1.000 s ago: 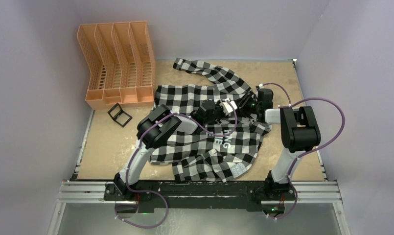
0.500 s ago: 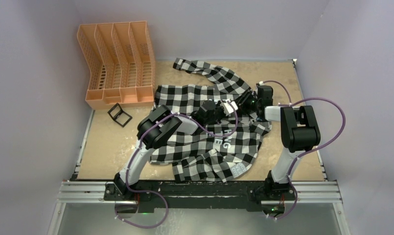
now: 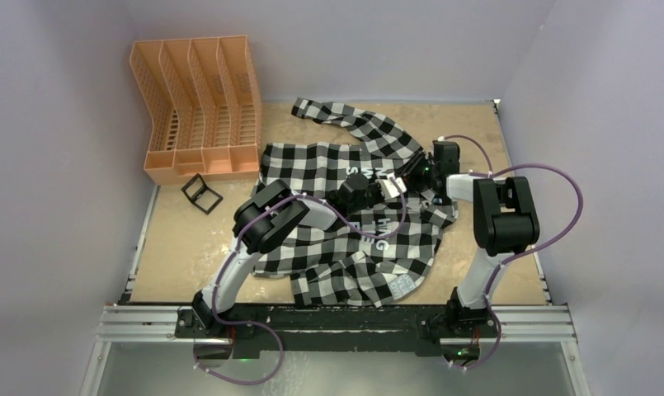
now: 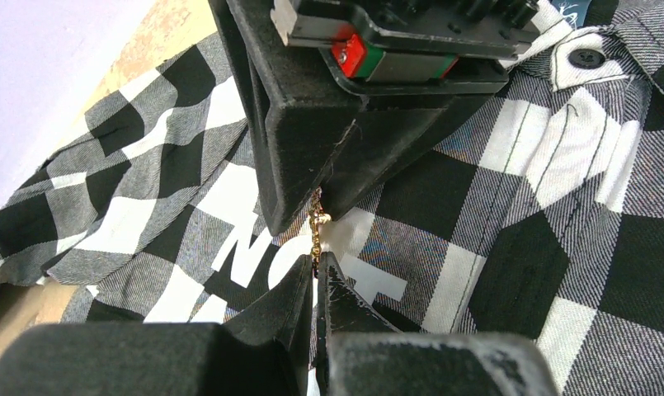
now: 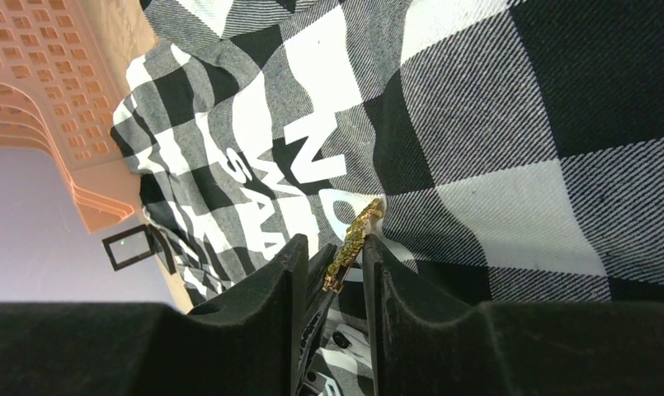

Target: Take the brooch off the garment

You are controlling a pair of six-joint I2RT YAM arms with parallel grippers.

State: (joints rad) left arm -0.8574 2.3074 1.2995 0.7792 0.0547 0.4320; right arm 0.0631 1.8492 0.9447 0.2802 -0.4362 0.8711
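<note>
The garment (image 3: 345, 239), a black-and-white check shirt with white lettering, lies spread across the table. The brooch (image 4: 316, 231) is a small gold pin standing edge-on over the lettering; it is hidden in the top view. My left gripper (image 4: 318, 262) is shut, its tips pinching the brooch's lower end. My right gripper (image 5: 335, 241) faces it from the far side. Its fingers stand apart, one on each side of the brooch (image 5: 350, 243), which touches the right-hand finger. The two grippers meet over the shirt's middle, left gripper (image 3: 376, 186) against right gripper (image 3: 397, 177).
An orange file organiser (image 3: 198, 107) stands at the back left, with a small black frame (image 3: 201, 193) lying in front of it. A sleeve (image 3: 336, 115) reaches toward the back wall. Bare tan tabletop (image 3: 180, 247) shows left of the shirt.
My right gripper has edged left toward the left gripper and its fingers have drawn closer together. My left gripper has shifted, showing more lettering.
</note>
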